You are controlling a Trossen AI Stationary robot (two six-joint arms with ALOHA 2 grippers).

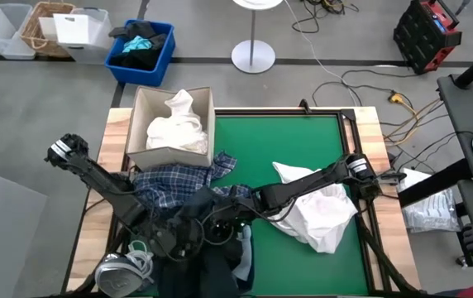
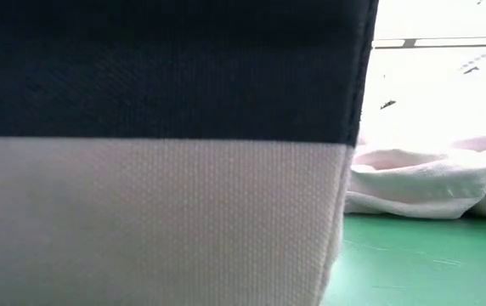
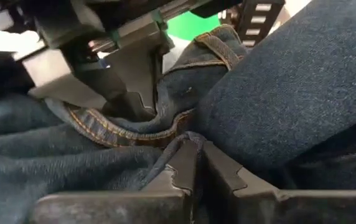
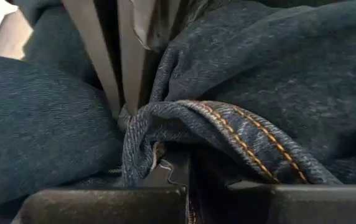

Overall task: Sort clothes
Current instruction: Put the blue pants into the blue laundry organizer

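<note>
A: High view first: what do you have on your table (image 1: 303,141)?

B: You have a green mat framed in wood; a cardboard box (image 1: 137,124) stands on its far left corner with a white garment (image 1: 177,126) heaped inside; a second white shirt (image 1: 323,211) lies crumpled on the right half of the mat; the blue-white plaid shirt (image 1: 166,182) spreads just in front of the box; dark denim jeans (image 1: 216,265) pile at the near edge, between your two arms.

A: And beyond the table?

B: A blue bin (image 1: 145,54) with dark fabric sits on the floor; clear tubs and a wicker basket (image 1: 42,29) stand to its left.

A: Where are your hands?

B: Your left hand (image 3: 193,165) is pinched tight on a fold of the denim; your right hand (image 4: 187,171) is likewise clamped on a stitched denim seam; both meet over the pile.

A: The low view?

B: A navy-and-white cloth (image 2: 158,153) fills most of it, close to the lens.
</note>
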